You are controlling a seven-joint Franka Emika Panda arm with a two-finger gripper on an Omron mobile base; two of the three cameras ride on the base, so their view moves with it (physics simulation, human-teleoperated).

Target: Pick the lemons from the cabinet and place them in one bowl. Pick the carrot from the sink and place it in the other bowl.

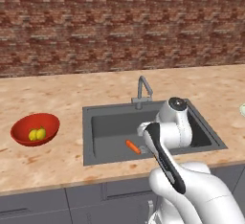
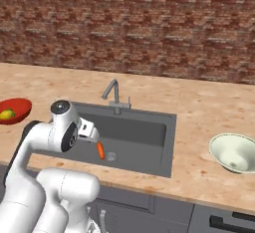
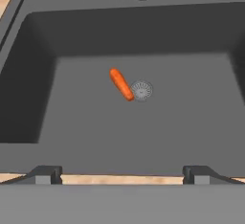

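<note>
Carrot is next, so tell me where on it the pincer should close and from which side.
Grip the carrot at mid-length, coming straight down from above: it lies flat on the sink floor beside the drain. Set the open pincer across its slim width, square to its diagonal axis.

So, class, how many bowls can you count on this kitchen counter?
2. The red bowl sits on the counter left of the sink, holding the lemons; the pale bowl sits to its right.
</note>
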